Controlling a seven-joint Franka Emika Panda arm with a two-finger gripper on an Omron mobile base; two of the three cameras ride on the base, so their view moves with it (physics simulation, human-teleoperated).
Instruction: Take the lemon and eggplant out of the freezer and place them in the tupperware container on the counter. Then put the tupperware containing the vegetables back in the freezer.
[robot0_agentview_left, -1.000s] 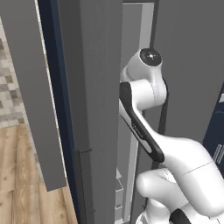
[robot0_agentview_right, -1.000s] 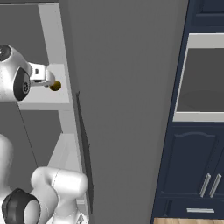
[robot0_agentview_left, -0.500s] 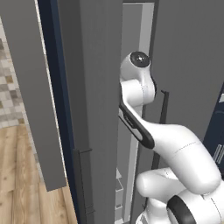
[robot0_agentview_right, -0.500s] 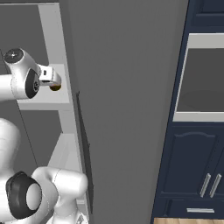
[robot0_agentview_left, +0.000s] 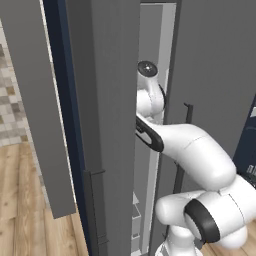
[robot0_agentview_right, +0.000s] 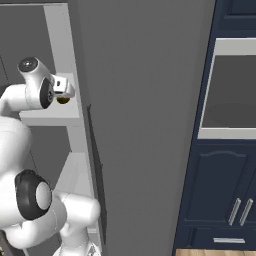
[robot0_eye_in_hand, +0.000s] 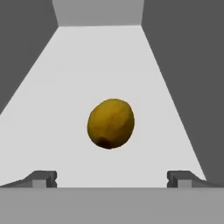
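The lemon (robot0_eye_in_hand: 110, 124), round and yellow-orange, lies on a white shelf (robot0_eye_in_hand: 109, 65) of the freezer, in the middle of the hand view. My gripper (robot0_eye_in_hand: 111, 179) is open, its two dark fingertips (robot0_eye_in_hand: 41, 178) wide apart just short of the fruit and not touching it. From the right base view a sliver of the lemon (robot0_agentview_right: 63, 100) peeks out under the hand (robot0_agentview_right: 61, 86) back from the shelf's front edge. The arm (robot0_agentview_left: 150, 100) reaches into the narrow grey freezer (robot0_agentview_left: 155, 55) in the left base view. The eggplant, tupperware container and counter are out of view.
The open grey freezer door (robot0_agentview_left: 35, 100) stands to the left. A grey panel with a dark vertical handle (robot0_agentview_right: 95, 150) flanks the opening on the right. Navy cabinets and a built-in oven (robot0_agentview_right: 230, 90) are further right. A lower white shelf (robot0_agentview_right: 75, 170) sits below.
The arm has pushed further into the freezer, bringing the hand closer to the lemon on the shelf. The jaws stayed wide open.
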